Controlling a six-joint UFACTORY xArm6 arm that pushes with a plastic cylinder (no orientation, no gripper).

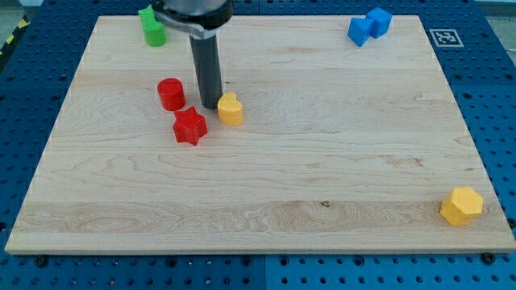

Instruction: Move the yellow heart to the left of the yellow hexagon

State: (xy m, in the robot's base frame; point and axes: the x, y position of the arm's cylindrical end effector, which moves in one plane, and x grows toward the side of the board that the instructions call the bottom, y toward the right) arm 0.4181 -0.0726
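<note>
The yellow heart (230,109) lies left of the board's middle, in the upper half. The yellow hexagon (461,205) sits far off near the bottom right corner of the board. My tip (210,105) rests on the board right at the heart's left side, touching or almost touching it. The dark rod rises from the tip to the view's top.
A red cylinder (171,94) stands just left of my tip and a red star (190,126) just below-left of it. Two green blocks (151,26) sit at the top left. Two blue blocks (369,26) sit at the top right. The wooden board (266,234) lies on a blue pegboard.
</note>
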